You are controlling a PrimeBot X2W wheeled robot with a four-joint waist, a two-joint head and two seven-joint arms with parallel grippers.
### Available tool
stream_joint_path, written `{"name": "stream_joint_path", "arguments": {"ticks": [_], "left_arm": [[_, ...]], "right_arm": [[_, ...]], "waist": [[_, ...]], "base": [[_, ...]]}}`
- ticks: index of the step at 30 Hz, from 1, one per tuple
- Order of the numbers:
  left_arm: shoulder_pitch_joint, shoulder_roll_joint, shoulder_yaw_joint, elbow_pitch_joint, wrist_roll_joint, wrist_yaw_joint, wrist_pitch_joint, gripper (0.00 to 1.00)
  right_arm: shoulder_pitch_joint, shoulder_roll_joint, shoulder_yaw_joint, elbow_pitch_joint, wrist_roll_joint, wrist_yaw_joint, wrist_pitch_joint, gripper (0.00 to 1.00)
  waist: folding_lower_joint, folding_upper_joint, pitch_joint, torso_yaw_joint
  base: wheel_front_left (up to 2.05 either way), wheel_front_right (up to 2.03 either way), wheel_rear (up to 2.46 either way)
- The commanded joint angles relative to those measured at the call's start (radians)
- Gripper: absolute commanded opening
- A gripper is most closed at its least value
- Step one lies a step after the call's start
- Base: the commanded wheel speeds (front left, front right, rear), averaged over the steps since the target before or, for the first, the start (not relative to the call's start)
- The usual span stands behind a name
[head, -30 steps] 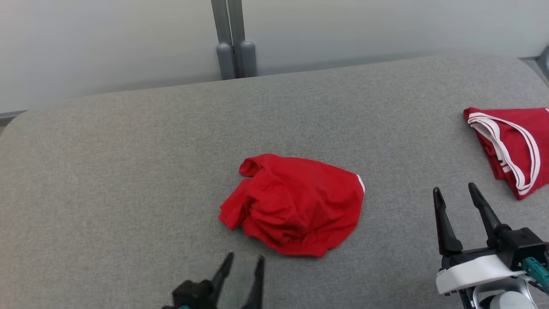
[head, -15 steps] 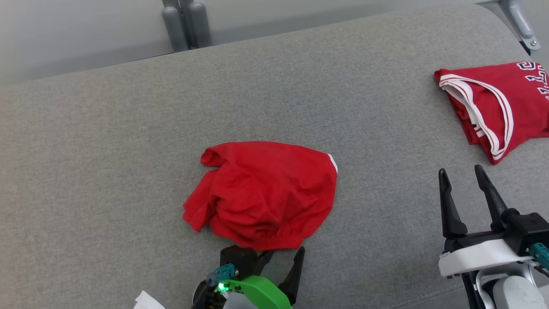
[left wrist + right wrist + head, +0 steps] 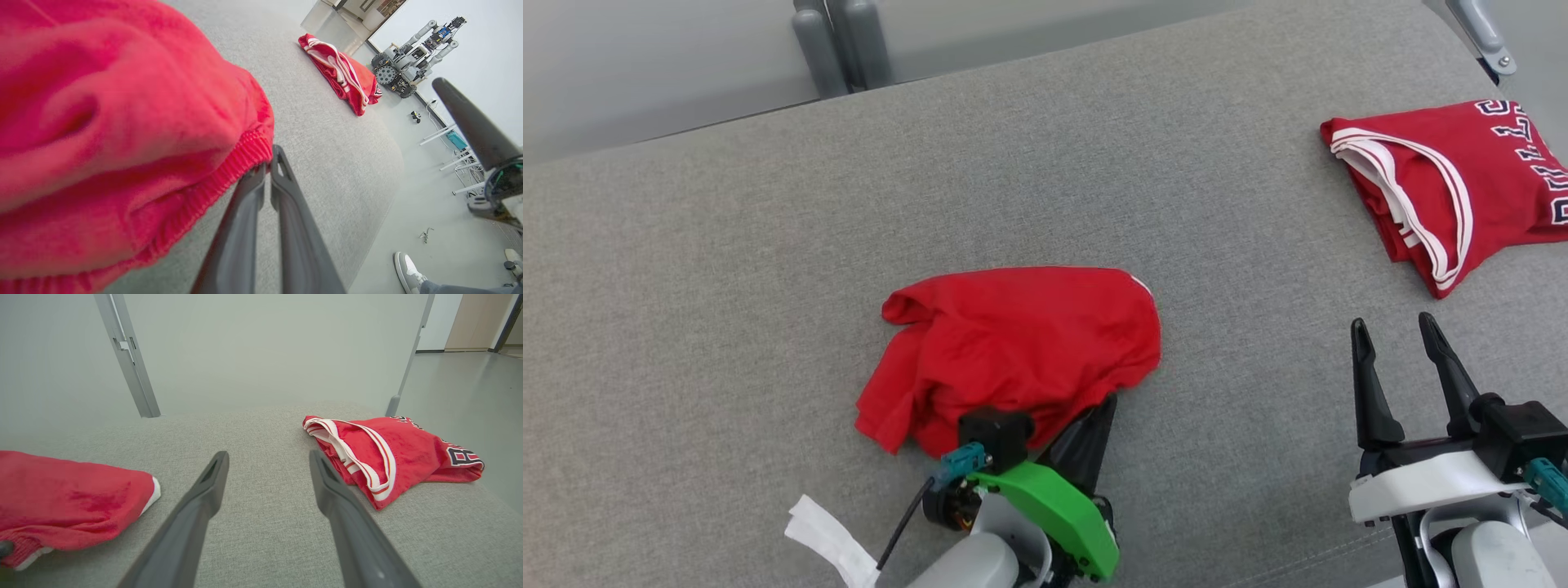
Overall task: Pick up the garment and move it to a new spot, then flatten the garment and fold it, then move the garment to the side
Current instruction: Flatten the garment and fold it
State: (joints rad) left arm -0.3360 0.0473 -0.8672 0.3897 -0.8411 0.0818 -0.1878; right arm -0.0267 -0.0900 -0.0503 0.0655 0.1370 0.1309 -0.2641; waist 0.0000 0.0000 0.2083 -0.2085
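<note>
Change: left gripper (image 3: 267, 163), jaws apart just short of the hem half a second before, had closed tight on the crumpled garment (image 3: 1013, 343) at its 4 to 5 o'clock edge
Garment place: middle of the grey cushion (image 3: 727, 286)
Other arm: right gripper (image 3: 1392, 327), fingers spread, empty, at the garment's 4 o'clock
Count: two grippers; two red clothes, the second a folded jersey (image 3: 1437, 180) at 2 o'clock

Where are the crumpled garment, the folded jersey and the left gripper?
crumpled garment (image 3: 1021, 343), head view, cloth middle
folded jersey (image 3: 1494, 196), head view, red panel
left gripper (image 3: 269, 165), left wrist view, between fingertips
</note>
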Motion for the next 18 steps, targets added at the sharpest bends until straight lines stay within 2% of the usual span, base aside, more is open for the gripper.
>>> {"name": "stream_joint_path", "arguments": {"ticks": [1, 6, 12, 18], "left_arm": [[-0.030, 0.006, 0.005, -0.018, -0.001, 0.010, -0.009, 0.00], [-0.082, 0.005, 0.026, -0.127, -0.017, 0.020, 0.003, 0.00], [-0.181, 0.012, 0.065, -0.340, -0.033, 0.043, 0.077, 0.00], [-0.258, 0.008, 0.118, -0.484, -0.107, 0.078, 0.140, 0.00]], "right_arm": [[0.000, 0.003, -0.002, 0.003, 0.005, 0.000, 0.000, 1.00], [0.012, 0.013, 0.002, 0.008, 0.010, 0.000, 0.000, 1.00], [0.023, 0.024, 0.001, 0.014, 0.013, 0.000, 0.000, 1.00], [0.033, 0.031, -0.008, 0.019, 0.014, 0.000, 0.000, 1.00]], "waist": [[0.0000, 0.0000, -0.013, 0.004], [0.0000, 0.0000, -0.040, 0.004], [0.0000, 0.0000, -0.071, -0.001], [0.0000, 0.0000, -0.091, -0.011]], "base": [[0.00, 0.00, 0.00], [0.00, 0.00, 0.00], [0.00, 0.00, 0.00], [0.00, 0.00, 0.00]]}}
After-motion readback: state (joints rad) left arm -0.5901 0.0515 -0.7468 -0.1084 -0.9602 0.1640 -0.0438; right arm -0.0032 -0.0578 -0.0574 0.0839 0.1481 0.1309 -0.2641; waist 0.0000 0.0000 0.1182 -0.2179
